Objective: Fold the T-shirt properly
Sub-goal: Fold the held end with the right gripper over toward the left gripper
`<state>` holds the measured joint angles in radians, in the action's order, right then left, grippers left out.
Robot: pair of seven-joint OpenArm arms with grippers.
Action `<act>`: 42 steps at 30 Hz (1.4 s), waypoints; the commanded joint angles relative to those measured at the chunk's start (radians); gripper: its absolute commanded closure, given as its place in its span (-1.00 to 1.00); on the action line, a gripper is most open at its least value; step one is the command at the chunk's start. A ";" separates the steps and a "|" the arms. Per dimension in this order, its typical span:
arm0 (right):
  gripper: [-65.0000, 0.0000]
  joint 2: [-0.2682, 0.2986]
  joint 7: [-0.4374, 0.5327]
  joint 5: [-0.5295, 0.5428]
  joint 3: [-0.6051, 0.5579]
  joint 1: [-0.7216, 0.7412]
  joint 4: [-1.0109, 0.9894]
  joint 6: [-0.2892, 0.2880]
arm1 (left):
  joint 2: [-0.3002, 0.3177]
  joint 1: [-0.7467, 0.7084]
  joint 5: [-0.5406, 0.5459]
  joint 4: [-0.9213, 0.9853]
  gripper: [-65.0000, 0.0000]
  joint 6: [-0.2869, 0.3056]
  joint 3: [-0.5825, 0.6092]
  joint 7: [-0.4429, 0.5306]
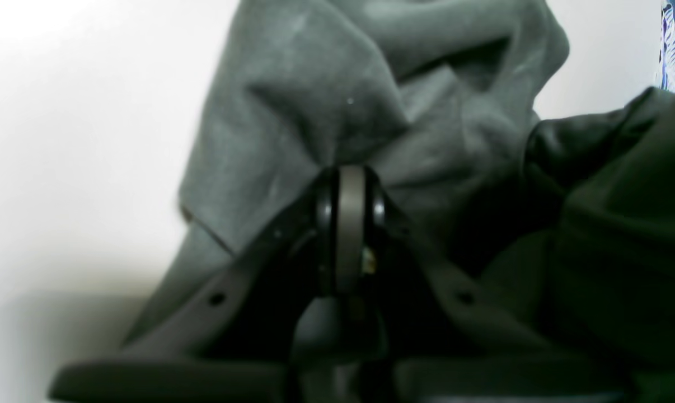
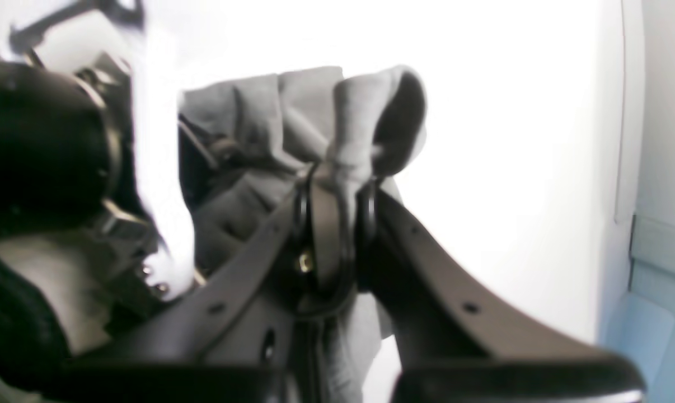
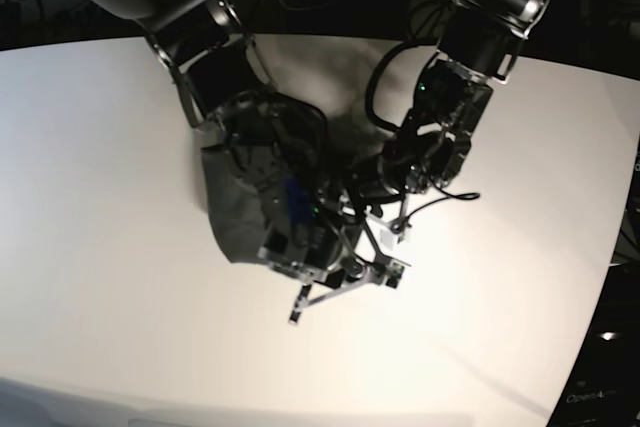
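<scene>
Both my grippers are pinched tight on the T-shirt (image 3: 240,212), which lies largely on the white table (image 3: 90,197) by my left gripper, toward its middle, with a part lifted well above it by my right. My left gripper (image 1: 350,168) has its jaws closed on a gathered wad of grey cloth, with folds piling up above the tips. My right gripper (image 2: 337,168) is likewise clamped on a rolled edge of the T-shirt, a tube of fabric standing up past the jaws.

The risk I see is that both holds are on crumpled bundles, not on clean single edges. If I spread my arms apart from here, several layers may drag together and the T-shirt would come out twisted instead of flat. A thick pinch can also slide out under tension, dropping one side back onto the table.

In the base view my two wrists sit close together over the T-shirt, with cables looping near the cloth; I think a sleeve or hem could snag there, though the dark tangle makes it hard to tell which part of the garment each hand actually has.
</scene>
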<state>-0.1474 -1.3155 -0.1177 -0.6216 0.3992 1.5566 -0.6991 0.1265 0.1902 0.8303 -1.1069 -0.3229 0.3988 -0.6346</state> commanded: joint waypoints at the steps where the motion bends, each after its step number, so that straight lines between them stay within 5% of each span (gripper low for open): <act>1: 0.98 -0.010 0.018 0.008 0.001 0.025 0.014 0.001 | 0.032 -0.080 -0.211 0.089 0.92 -0.219 0.025 -0.104; 15: 0.96 -0.010 0.121 0.106 0.001 0.031 -0.087 0.001 | 0.034 -0.099 -0.211 0.080 0.92 -0.219 0.024 -0.107; 33: 0.96 -0.010 0.192 0.105 -0.001 0.114 -0.210 0.001 | 0.042 -0.113 -0.210 0.077 0.92 -0.215 0.018 -0.110; 42: 0.96 -0.010 0.304 0.100 -0.002 0.137 -0.362 0.001 | 0.043 -0.126 -0.210 0.077 0.92 -0.215 0.016 -0.110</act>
<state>-0.1471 -1.0302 -0.0139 -0.6224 0.5076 1.1831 -0.7074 0.1299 0.1627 0.8307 -1.1072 -0.2852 0.3985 -0.5793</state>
